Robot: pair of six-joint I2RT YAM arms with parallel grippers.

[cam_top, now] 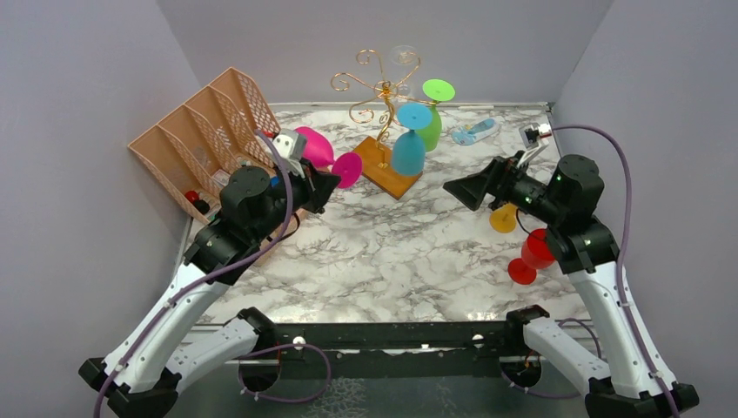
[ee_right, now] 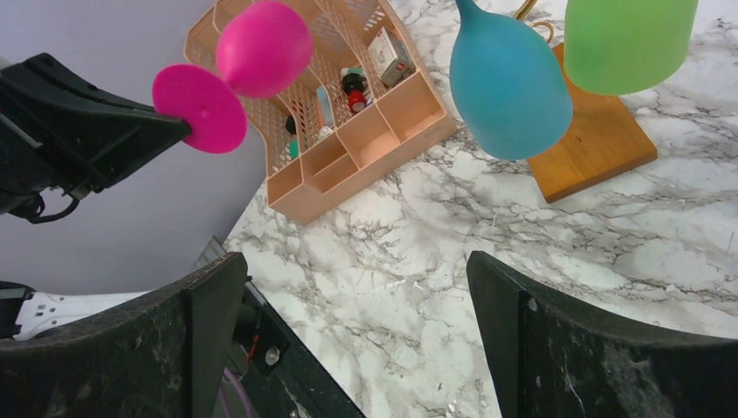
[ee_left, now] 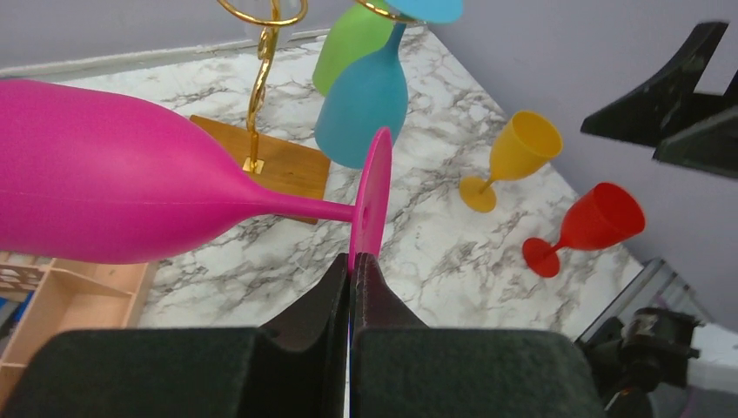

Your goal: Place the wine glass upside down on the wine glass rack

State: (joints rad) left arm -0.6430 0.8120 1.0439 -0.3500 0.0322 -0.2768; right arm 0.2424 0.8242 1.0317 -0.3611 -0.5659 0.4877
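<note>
The magenta wine glass (ee_left: 113, 174) is held on its side in the air. Its disc foot is pinched at the rim by the left gripper (ee_left: 352, 266), and its bowl is turned away from the wine glass rack (cam_top: 380, 87). The rack's gold wire scrolls are carried on 1 thin stem over an orange-brown wooden base. A blue glass (cam_top: 408, 148) and a green glass (cam_top: 429, 126) are hung from it upside down.

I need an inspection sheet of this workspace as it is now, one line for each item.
Surface: marble table, no spill seen.
Job's things: wine glass rack holds blue glass and green glass upside down; pink glass held sideways in the air.
Clutter: yellow glass and red glass upright near the right arm; peach organiser at left.
Grippers: left gripper shut on the pink glass's foot; right gripper open, empty.
Cables: purple cable along each arm.
Surroundings: grey walls on three sides.
</note>
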